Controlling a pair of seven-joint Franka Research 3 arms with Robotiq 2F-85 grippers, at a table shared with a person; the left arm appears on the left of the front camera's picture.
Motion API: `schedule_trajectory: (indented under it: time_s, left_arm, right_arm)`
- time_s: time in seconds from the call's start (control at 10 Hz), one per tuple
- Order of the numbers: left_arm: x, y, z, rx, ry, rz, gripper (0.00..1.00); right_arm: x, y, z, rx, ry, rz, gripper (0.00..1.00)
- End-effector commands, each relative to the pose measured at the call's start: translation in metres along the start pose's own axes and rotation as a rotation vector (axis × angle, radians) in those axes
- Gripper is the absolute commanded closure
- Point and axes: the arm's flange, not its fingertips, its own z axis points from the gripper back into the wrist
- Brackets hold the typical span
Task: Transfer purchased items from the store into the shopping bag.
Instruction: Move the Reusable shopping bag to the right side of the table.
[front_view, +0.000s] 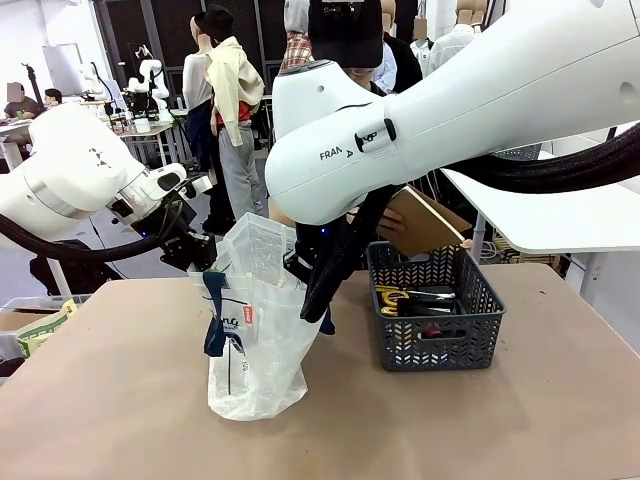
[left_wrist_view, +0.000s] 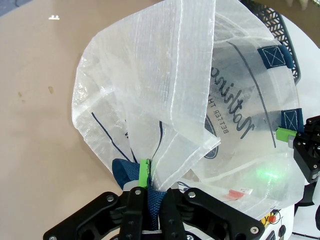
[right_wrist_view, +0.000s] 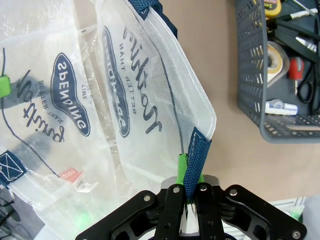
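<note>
Near the middle of the brown table (front_view: 120, 400) we saw the shopping bag (front_view: 255, 330), which stood upright on the table top, whitish and crinkly, with its mouth pulled open upward. On its side we could read a round navy logo (right_wrist_view: 72, 112) with white letters, and above it a small red mark (right_wrist_view: 70, 175). The left gripper (left_wrist_view: 148, 180) was clenched on one navy handle (left_wrist_view: 129, 172) at the rim of the bag, with the strap pressed between its green pads. The right gripper (right_wrist_view: 191, 172) was clamped in the same way on the other navy handle (right_wrist_view: 197, 150), at the opposite side of the mouth, so the bag hung between the two. Just to the right of the bag in the front view, near it but apart from it, stood a dark grey mesh basket (front_view: 432, 345). The purchased items (front_view: 412, 296) lay inside this basket, small yellow, black and red goods mixed together; we could not tell each of them exactly. Above the far rim of the basket a person's hand (front_view: 392, 232) held a flat brown piece like cardboard (front_view: 430, 220), tilted.
</note>
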Motion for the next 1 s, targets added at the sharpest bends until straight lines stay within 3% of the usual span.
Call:
schedule_trajectory:
  time_s: [0.0, 0.9]
  left_arm:
    - [-0.0018, 0.0002, 0.0013, -0.001, -0.005, 0.003, 1.00]
    - [-0.0018, 0.0002, 0.0013, -0.001, -0.005, 0.003, 1.00]
  right_arm:
    - [-0.0017, -0.0005, -0.0012, 0.000, -0.001, 0.001, 1.00]
    - [-0.0017, -0.0005, -0.0012, 0.000, -0.001, 0.001, 1.00]
